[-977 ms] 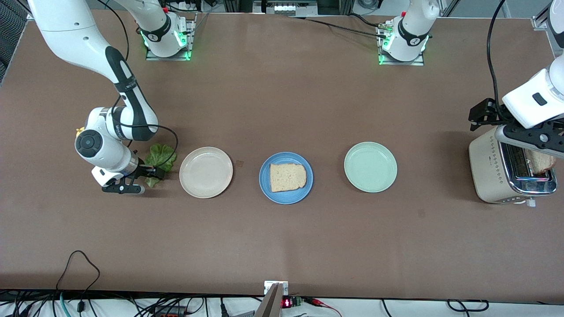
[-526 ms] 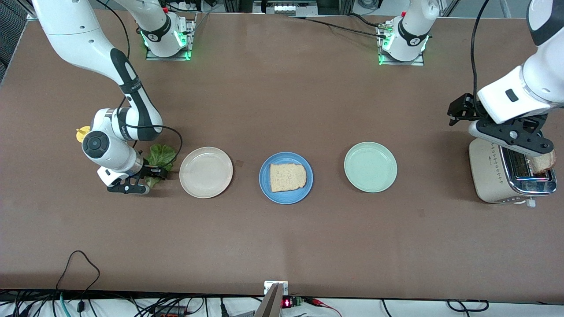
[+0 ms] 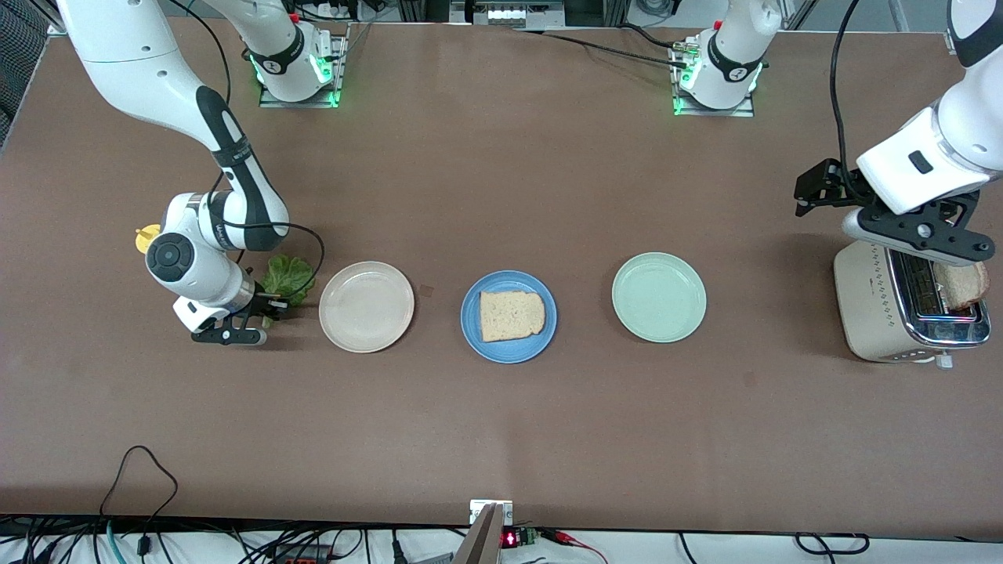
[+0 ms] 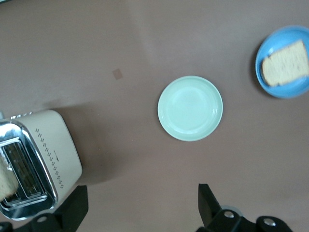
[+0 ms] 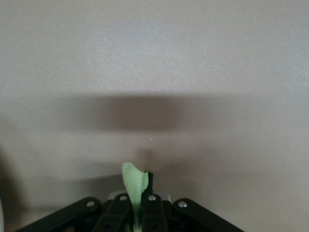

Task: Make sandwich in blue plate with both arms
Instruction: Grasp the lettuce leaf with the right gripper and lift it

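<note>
lettuce leaf [image 3: 287,276], beside the cream plate [image 3: 366,306], is now being clamped by the right tool [image 3: 249,317], newly drawn together, for layering on the bread slice [image 3: 511,315] in the blue plate [image 3: 508,349]; left tool [image 3: 878,210], fingers apart, is being moved over the toaster [image 3: 870,305].

Three plates [image 3: 366,306]; two bread slices [image 3: 511,315]; one toaster [image 3: 870,305]

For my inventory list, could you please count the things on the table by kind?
Plates: 3 (blue, cream, green)
Bread slices: 2 (on the blue plate, in the toaster)
Lettuce leaves: 1
Toasters: 1
Yellow objects: 1 (by the right arm)
Total: 8
</note>
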{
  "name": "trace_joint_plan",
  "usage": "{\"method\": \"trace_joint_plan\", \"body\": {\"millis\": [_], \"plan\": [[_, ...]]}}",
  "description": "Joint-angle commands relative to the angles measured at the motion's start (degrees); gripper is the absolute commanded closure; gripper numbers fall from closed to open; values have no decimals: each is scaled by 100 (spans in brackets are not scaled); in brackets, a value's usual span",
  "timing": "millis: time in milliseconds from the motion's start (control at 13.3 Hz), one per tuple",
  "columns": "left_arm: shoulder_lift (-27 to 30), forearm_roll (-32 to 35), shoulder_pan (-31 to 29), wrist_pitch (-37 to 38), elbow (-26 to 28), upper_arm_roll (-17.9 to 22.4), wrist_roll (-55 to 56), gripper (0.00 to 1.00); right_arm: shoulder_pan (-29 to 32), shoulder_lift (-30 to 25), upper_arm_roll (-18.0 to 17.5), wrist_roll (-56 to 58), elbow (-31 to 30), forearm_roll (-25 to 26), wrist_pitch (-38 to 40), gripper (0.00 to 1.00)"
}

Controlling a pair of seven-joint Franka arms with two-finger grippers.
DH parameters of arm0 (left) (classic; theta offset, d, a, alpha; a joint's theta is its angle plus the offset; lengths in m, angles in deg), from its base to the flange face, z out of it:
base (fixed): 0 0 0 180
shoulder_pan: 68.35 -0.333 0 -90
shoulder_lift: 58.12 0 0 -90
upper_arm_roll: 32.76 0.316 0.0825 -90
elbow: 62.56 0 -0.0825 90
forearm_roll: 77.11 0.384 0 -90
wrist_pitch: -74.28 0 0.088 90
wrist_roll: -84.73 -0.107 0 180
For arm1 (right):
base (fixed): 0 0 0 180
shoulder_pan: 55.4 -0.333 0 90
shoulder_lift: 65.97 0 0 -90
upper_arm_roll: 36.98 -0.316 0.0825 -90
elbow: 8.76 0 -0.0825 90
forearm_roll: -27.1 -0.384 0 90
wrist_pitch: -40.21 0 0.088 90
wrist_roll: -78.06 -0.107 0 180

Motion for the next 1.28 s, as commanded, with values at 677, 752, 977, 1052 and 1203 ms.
{"method": "trace_joint_plan", "body": {"millis": [677,752,977,1052,1203], "plan": [[1786,62,-10,-553,1976,-352,846,0,-63,-392,-8,-63,1123,-260,2043,100],[1768,97,-10,-414,1879,-352,855,0,-133,-392,-8,-248,1343,-540,2342,100],[1558,124,-28,-150,1467,-309,838,0,-458,-375,1,-1107,1722,-1209,2713,100],[1409,133,-28,8,1273,-282,838,0,-616,-375,1,-1537,1793,-1289,2740,100],[1154,133,-150,141,1149,-264,820,0,-967,-252,1,-2608,2038,-1622,2749,100]]}}
